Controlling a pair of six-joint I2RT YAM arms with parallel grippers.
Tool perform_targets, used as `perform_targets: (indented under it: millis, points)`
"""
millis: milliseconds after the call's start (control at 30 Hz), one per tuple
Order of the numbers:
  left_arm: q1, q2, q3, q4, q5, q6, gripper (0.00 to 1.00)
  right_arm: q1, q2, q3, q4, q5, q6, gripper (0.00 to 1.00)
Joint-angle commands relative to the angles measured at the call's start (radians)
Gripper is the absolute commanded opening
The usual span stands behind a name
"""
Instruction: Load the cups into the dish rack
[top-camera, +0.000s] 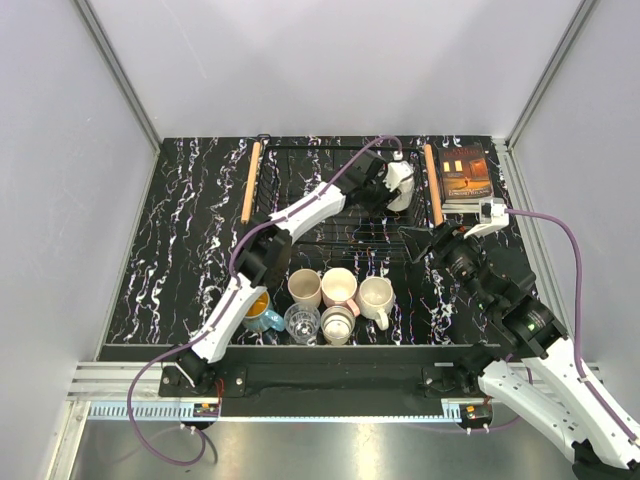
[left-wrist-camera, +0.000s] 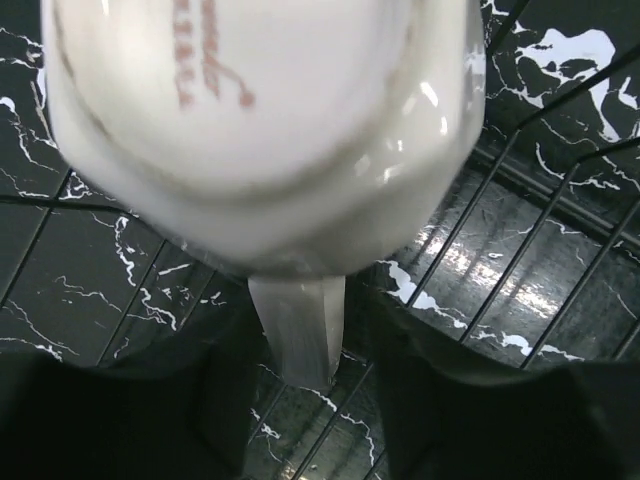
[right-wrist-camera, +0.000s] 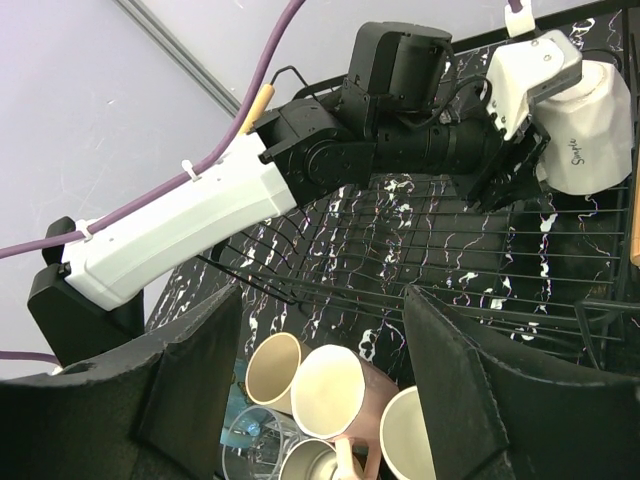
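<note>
White mug (right-wrist-camera: 592, 118), at 1 o'clock on the table, bears handwritten script, seemingly "Simple". The print on the book (top-camera: 466, 172) cover is too small to read.

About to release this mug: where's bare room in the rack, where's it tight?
The dish rack is bare from its left wooden handle to the white mug in the left gripper; table left of that handle is open. Crowded: the rack's right end, by the right gripper and book, and the cups at the near edge.
</note>
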Motion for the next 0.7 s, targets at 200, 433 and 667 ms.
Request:
perform_targets:
  millis: [200, 433, 667]
  points:
    - [-0.002, -0.154, -0.116, 0.063, -0.058, -0.006, 0.83, -0.003, -0.015, 0.014, -0.002, -0.017, 0.004, 0.73]
    - [0.009, -0.293, -0.15, 0.042, -0.084, -0.074, 0.99, -0.004, 0.017, 0.032, -0.031, -0.051, -0.03, 0.73]
    - [0.02, -0.56, -0.23, -0.096, -0.095, -0.132, 0.99, 0.008, 0.366, 0.144, -0.163, -0.273, -0.038, 0.62]
